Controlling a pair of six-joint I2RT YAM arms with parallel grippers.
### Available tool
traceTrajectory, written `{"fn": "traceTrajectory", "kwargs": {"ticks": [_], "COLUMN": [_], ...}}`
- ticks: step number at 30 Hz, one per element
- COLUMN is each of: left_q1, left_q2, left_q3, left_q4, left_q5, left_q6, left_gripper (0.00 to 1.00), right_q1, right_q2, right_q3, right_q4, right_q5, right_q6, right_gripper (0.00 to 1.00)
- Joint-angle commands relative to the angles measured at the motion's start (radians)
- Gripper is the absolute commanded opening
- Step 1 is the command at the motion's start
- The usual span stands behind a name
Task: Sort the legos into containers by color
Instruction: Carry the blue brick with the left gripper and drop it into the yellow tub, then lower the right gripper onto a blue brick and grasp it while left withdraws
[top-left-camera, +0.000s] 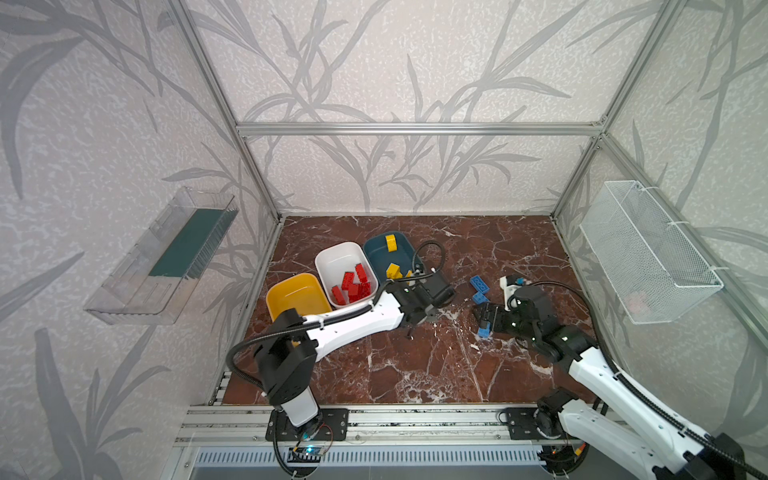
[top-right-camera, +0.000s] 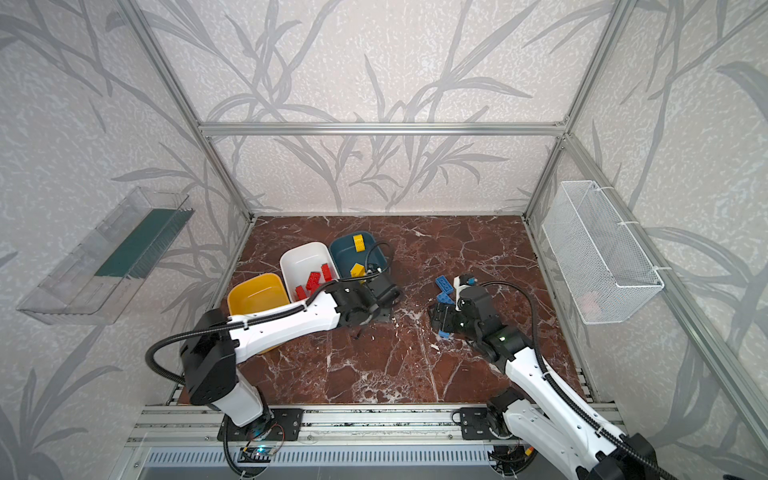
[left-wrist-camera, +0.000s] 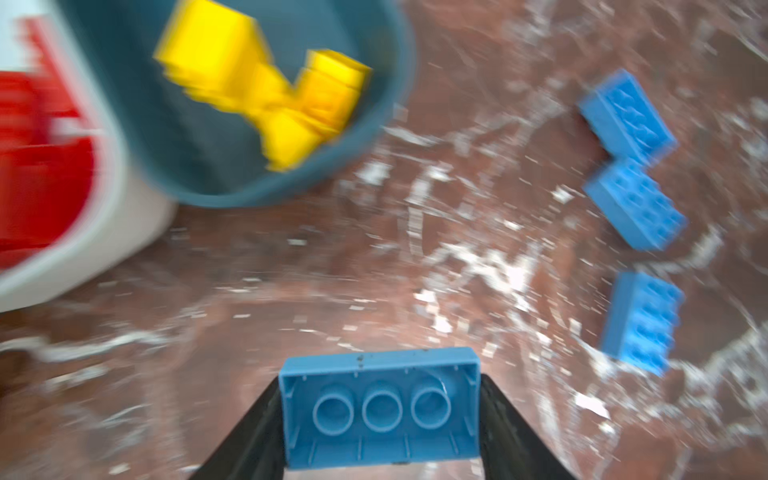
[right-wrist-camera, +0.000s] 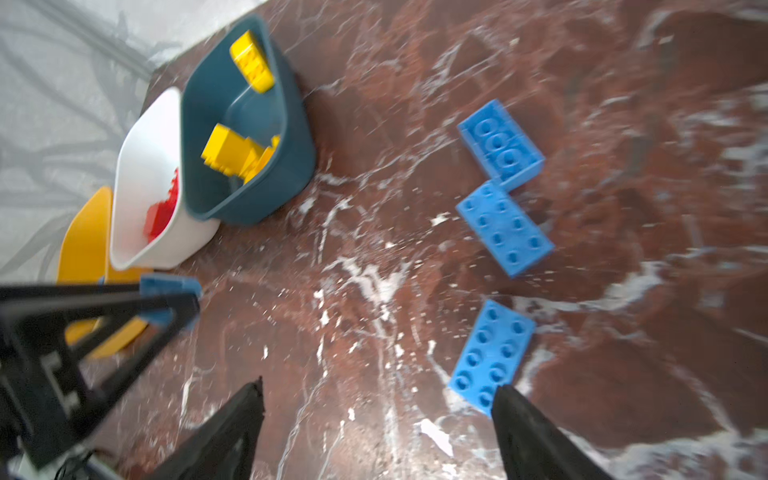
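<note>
Heavy smear in left wrist view; mustard tub (top-left-camera: 291, 291) partly behind left arm (top-left-camera: 353, 322) in both top views. Seeing red legos (top-left-camera: 353, 284) in white tub (top-left-camera: 328, 253), yellow legos (top-left-camera: 392, 270) in teal tub (top-left-camera: 376, 249). Left end effector (left-wrist-camera: 380, 380) clamped on held blue lego (left-wrist-camera: 379, 415), hollow underside to camera, near teal tub. Right end effector (right-wrist-camera: 378, 386) jaws apart, one fingertip (right-wrist-camera: 505, 399) just beside loose blue lego (right-wrist-camera: 490, 353) on tabletop (top-left-camera: 415, 365); two more blue legos (right-wrist-camera: 505, 228) past it, corners touching.
</note>
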Motion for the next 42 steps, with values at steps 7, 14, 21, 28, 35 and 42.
{"fn": "traceTrajectory", "kwargs": {"ticks": [7,14,21,28,35,42], "left_q1": [0.329,0.719,0.882,0.921,0.932,0.929], "left_q2": [-0.389,-0.555,-0.469,-0.383,-0.379,-0.463], "left_q3": [-0.199,-0.298,-0.338,-0.368,-0.334,-0.248], "left_q4": [-0.119,-0.117,-0.054,0.003,-0.035,-0.102], "left_q5": [-0.097,0.057,0.165,0.191,0.209,0.262], "left_q6": [0.034,0.068,0.074,0.069,0.08,0.194], "left_gripper": [0.57,0.57,0.57,0.6,0.74,0.81], "right_q1": [0.29,0.34,0.342,0.341,0.316,0.257], "right_q2": [0.233,0.336,0.308,0.27,0.234,0.182], "right_q3": [0.109,0.117,0.1,0.089,0.095,0.114], "right_q4": [0.212,0.282,0.276,0.251,0.165,-0.047], "right_q5": [0.067,0.031,0.054,0.086,0.141,0.337], "right_q6": [0.003,0.006,-0.006,-0.018,0.002,0.151], "right_gripper": [0.86,0.86,0.86,0.87,0.88,0.9]}}
